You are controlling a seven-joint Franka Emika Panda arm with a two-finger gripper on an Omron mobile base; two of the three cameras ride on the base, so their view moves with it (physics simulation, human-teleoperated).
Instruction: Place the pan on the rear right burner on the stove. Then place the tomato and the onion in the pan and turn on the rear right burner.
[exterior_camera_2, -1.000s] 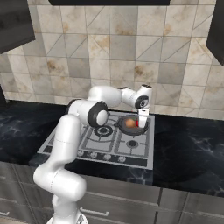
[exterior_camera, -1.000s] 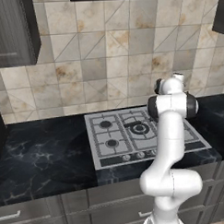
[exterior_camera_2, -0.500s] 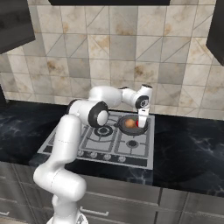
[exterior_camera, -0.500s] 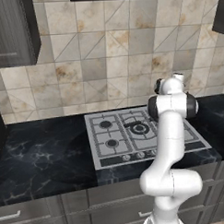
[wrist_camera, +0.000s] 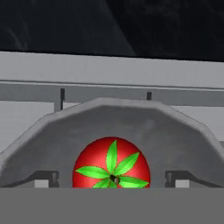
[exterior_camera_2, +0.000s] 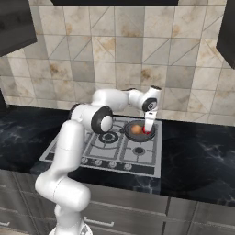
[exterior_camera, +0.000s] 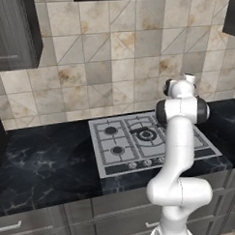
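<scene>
Hand view: the gripper (wrist_camera: 112,180) stands with its jaws spread wide, one dark fingertip (wrist_camera: 43,178) on each side of the tomato (wrist_camera: 112,169) and clear of it, so nothing is gripped. The tomato sits on the floor of the pan (wrist_camera: 109,127), green stem leaves facing the camera, with the grey stove (wrist_camera: 109,72) surface beyond the rim. In the right base view the gripper (exterior_camera_2: 148,130) points down into the pan (exterior_camera_2: 140,130) at the rear right of the stove (exterior_camera_2: 110,149), the tomato (exterior_camera_2: 147,131) just beside the onion (exterior_camera_2: 136,130), both inside the pan. The black counter (exterior_camera_2: 197,156) surrounds the cooktop, tiled wall (exterior_camera_2: 114,59) behind
</scene>
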